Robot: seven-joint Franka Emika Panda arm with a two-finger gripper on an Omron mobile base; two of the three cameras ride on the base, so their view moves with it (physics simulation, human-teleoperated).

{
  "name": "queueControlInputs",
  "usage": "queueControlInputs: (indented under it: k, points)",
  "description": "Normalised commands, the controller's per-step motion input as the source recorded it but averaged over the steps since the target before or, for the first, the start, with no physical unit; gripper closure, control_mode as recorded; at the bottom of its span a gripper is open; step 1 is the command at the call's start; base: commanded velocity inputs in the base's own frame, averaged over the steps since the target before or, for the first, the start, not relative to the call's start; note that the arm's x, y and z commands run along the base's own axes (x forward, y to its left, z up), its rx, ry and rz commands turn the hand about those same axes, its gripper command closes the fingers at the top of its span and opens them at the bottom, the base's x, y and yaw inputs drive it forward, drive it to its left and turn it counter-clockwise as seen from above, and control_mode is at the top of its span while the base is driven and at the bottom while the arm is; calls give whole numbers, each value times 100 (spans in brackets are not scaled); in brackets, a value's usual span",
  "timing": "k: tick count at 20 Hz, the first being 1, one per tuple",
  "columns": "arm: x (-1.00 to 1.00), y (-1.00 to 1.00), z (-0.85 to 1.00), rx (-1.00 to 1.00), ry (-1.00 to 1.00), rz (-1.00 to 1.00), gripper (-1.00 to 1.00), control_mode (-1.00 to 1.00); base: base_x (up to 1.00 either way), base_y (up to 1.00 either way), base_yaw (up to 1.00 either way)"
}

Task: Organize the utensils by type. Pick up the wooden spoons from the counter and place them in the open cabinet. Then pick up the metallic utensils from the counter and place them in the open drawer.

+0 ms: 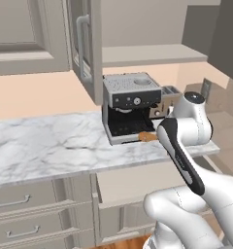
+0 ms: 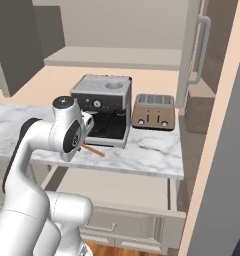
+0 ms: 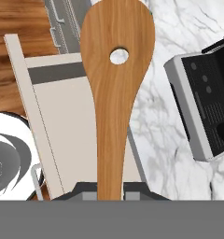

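My gripper (image 3: 109, 193) is shut on the handle of the longer orange-brown wooden spoon (image 3: 115, 79), whose broad bowl has a small hole. In the hand view the spoon hangs over the counter's front edge, between the open drawer (image 3: 67, 126) and the white marble counter (image 3: 165, 130). From the right base view the spoon (image 2: 93, 150) sticks out of the hand just in front of the coffee machine. The open cabinet (image 1: 152, 53) with its bare shelf is above. The drawer (image 2: 117, 187) stands pulled out below the counter. The pale spoon and both forks are out of view.
A grey espresso machine (image 1: 130, 104) stands on the counter (image 1: 50, 146) with a copper toaster (image 2: 153, 111) to its right. The cabinet door (image 1: 87, 48) swings out at the left of the shelf. A tall panel (image 2: 217, 150) bounds the right side.
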Motion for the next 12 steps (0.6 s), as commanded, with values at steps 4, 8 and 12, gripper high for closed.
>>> queueControlInputs:
  k: [4,8,12]
  points:
    - [0,0,0,0,0,0,100,100,35,-5,0]
    - [0,0,0,0,0,0,100,100,11,-4,-2]
    - [0,0,0,0,0,0,100,100,2,-1,-1]
